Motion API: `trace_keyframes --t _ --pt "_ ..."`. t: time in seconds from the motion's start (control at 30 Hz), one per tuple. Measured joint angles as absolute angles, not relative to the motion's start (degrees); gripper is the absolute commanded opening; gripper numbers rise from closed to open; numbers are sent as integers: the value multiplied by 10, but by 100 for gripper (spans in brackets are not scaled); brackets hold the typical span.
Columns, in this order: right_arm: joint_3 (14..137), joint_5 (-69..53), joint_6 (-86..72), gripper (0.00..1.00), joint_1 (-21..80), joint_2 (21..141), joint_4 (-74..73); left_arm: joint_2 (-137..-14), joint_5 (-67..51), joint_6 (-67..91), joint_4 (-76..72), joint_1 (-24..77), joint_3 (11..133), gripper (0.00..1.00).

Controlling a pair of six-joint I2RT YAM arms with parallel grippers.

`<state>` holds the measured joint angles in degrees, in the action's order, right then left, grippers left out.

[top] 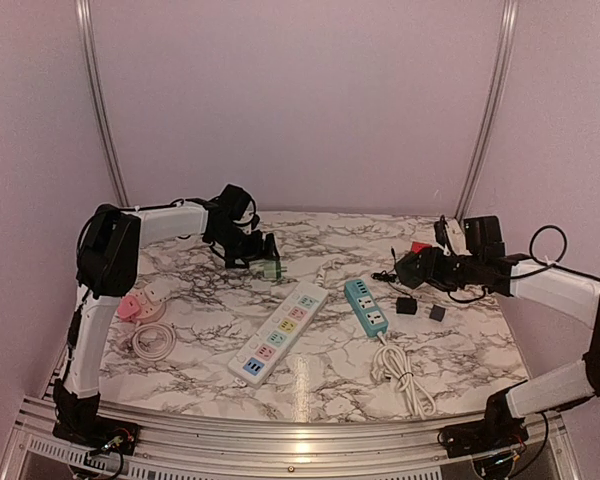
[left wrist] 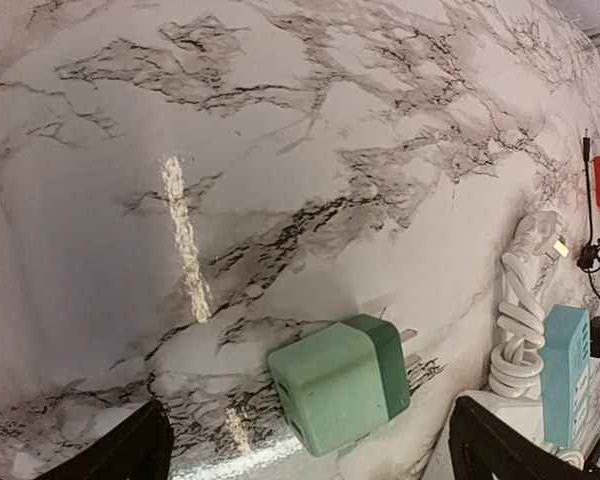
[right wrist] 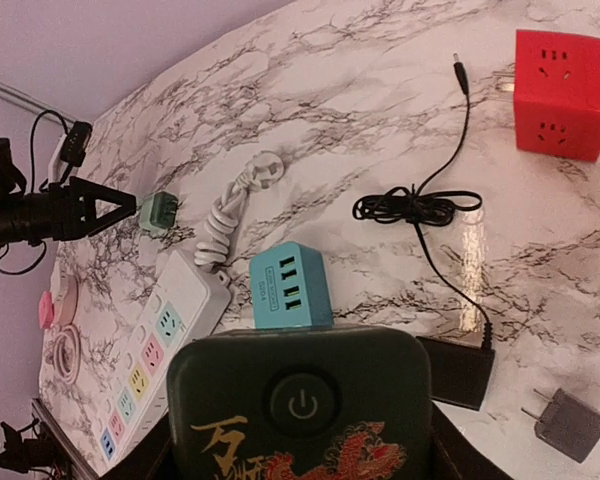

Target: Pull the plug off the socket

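Green plug (left wrist: 338, 385) lay loose on the counter (left wrist: 180, 150), out of any socket.
The left fingers (left wrist: 130, 450) stood wide apart, one on each side of the plug, not touching it. The plug rested on its side with its metal pins bare, near the far end of the white strip (top: 280, 332) but apart from it. The right fingers (right wrist: 452, 458) were clamped on a black box (right wrist: 300, 410) with a power button, held above the counter near the blue strip (right wrist: 290, 285). A red cube (right wrist: 563, 95) and a thin black cable (right wrist: 420, 205) lay beyond it.
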<state>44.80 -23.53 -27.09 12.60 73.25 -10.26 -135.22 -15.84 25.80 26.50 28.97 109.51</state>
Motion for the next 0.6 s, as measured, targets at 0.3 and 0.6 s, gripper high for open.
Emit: trace_keyframes --t 0.3,0.6 --pt "391 -232 -326 23 30 729 -40 -1228 -132 246 273 290 1039 99" --pt "340 -257 -380 24 -73 745 60 -1127 -146 246 264 297 989 99"
